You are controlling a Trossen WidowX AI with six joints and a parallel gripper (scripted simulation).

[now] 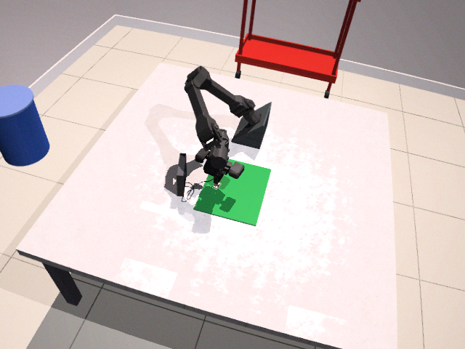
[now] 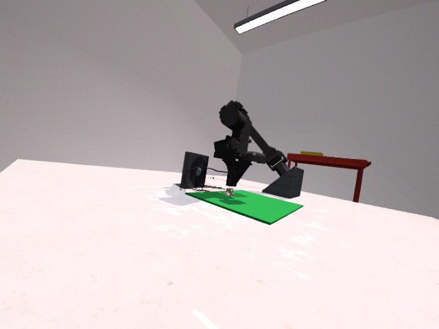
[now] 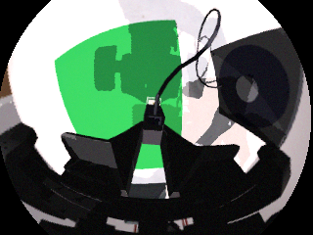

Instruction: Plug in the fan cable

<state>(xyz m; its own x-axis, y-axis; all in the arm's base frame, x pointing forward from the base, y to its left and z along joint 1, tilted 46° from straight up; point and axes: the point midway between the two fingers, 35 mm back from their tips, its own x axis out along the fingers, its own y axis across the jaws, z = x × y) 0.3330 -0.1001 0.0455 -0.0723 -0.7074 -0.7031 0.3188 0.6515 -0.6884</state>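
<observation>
My gripper [image 1: 216, 181] [image 2: 231, 184] [image 3: 152, 125] is shut on the fan's small black plug [image 3: 155, 118]. The plug is hard to make out in the top and exterior views. The white four-pin header [image 1: 216, 186] [image 2: 229, 193] stands on the green board [image 1: 248, 195] [image 2: 262, 208] [image 3: 83, 98]. In the exterior view the fingertips are just above its pins, with a narrow gap. In the wrist view the header shows partly, just beyond the plug. The black cable [image 2: 214, 171] [image 3: 171, 75] runs in loops from the plug to the fan [image 1: 181, 178] [image 2: 187, 170] [image 3: 254, 64].
The fan stands upright beside the board's edge, near the header. The arm's dark wedge-shaped base [image 1: 251, 131] [image 2: 289, 184] is behind the board. A red cart [image 1: 287, 56] [image 2: 329, 161] and a blue bin [image 1: 22, 131] stand beyond the table.
</observation>
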